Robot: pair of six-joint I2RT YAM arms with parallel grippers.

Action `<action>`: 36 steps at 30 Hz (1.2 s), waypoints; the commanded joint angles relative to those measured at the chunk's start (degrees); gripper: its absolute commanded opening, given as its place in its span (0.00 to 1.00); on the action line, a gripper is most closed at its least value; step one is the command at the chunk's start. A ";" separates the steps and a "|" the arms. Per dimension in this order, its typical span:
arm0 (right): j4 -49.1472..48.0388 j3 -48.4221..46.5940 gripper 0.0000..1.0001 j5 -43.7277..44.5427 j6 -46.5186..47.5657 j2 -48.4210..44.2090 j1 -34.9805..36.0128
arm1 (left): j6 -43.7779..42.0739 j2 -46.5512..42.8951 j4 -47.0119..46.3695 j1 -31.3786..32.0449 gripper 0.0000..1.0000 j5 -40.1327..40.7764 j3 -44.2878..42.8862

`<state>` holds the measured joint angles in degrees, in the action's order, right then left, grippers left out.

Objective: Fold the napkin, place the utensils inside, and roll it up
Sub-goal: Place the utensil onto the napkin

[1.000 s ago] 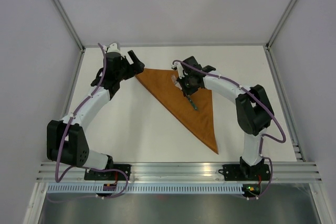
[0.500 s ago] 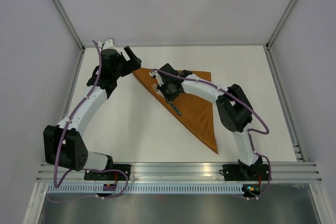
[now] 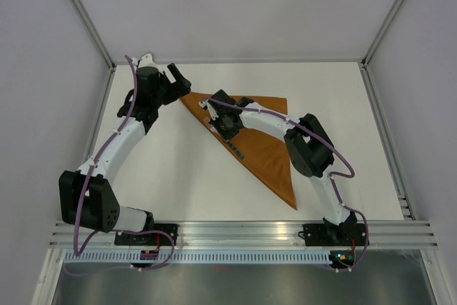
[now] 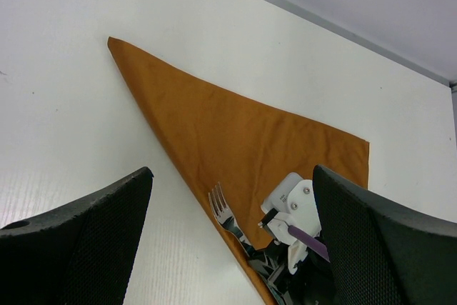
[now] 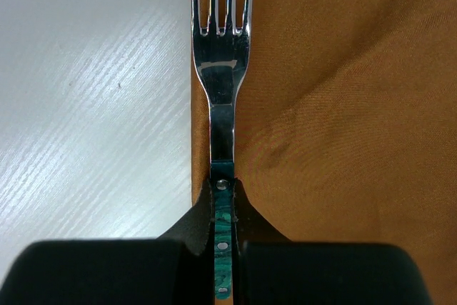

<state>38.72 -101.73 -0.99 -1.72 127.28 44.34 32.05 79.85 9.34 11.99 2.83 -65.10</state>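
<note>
The right gripper, clenched on the fork by its handle, has carried it from the middle of the napkin to its long folded edge, so release looks next, while the left gripper waits spread-jawed off the napkin's far corner.

Right arm spans napkin; left gripper crowds far corner; near table open.

The white table carries a triangle-folded napkin lying flat.
</note>
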 commanded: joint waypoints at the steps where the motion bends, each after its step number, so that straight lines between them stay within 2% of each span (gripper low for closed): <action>1: 1.71 -2.68 0.00 2.58 -0.75 1.12 0.49 | -0.41 -0.93 -0.03 -0.30 0.96 -0.72 -2.22; 36: 5.31 -5.23 0.00 3.63 0.49 1.21 0.22 | -0.41 -0.05 -0.64 -1.27 0.96 -1.86 -1.70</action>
<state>41.78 -104.92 0.91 -1.23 129.54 44.49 32.03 79.88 9.37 11.20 2.42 -65.10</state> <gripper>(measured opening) 0.035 0.967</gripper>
